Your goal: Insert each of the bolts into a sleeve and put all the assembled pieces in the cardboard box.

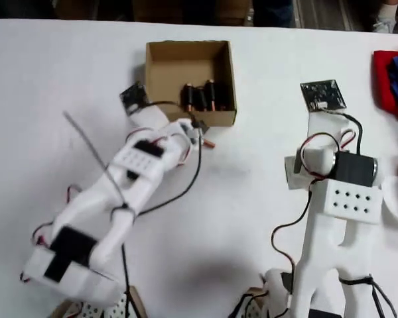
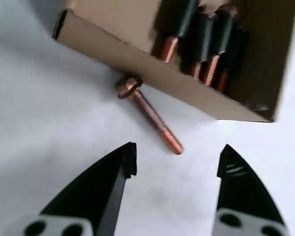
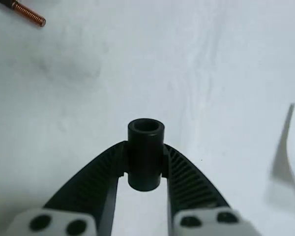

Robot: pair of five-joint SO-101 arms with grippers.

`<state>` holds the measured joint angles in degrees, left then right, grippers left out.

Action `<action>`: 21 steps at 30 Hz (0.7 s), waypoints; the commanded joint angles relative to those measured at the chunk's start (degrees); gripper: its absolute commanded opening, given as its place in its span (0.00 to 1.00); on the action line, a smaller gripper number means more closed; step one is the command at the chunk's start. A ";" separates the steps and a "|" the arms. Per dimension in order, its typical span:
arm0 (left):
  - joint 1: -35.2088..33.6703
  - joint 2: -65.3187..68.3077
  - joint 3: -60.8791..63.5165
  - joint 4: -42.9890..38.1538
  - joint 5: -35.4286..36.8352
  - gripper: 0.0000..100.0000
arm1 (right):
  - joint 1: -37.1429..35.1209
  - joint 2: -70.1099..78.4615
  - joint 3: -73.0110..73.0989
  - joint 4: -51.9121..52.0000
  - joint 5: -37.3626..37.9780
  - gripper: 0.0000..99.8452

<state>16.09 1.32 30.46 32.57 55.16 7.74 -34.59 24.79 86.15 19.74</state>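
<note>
A copper bolt [image 2: 148,114] lies on the white table just outside the cardboard box [image 2: 137,58], its head close to the box wall. My left gripper [image 2: 177,160] hangs open over the bolt's threaded end, touching nothing. In the high view this gripper [image 1: 198,132] sits at the box's [image 1: 158,58] near wall, with the bolt [image 1: 208,143] beside it. Several assembled bolt-and-sleeve pieces [image 1: 200,97] lie inside the box. My right gripper [image 3: 145,156] is shut on an upright black sleeve [image 3: 145,147], whose open bore faces up.
The right arm [image 1: 331,192] stands at the right of the table, well apart from the box. Red and blue cloth [image 1: 393,73] lies at the far right edge. White table stretches between the two arms.
</note>
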 commanded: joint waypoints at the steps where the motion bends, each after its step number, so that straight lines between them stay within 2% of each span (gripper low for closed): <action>1: 0.18 4.75 -11.38 7.56 0.26 0.28 | 1.71 -2.24 0.35 -0.13 0.53 0.02; 9: 0.09 15.03 -20.00 8.88 5.45 0.28 | 2.24 -2.15 1.32 -0.22 0.53 0.02; 21: -1.32 21.71 -22.81 8.88 5.36 0.28 | 2.33 -2.15 1.32 -0.22 0.53 0.02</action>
<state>15.91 22.68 11.30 41.19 60.44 9.58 -34.59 26.46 86.15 19.82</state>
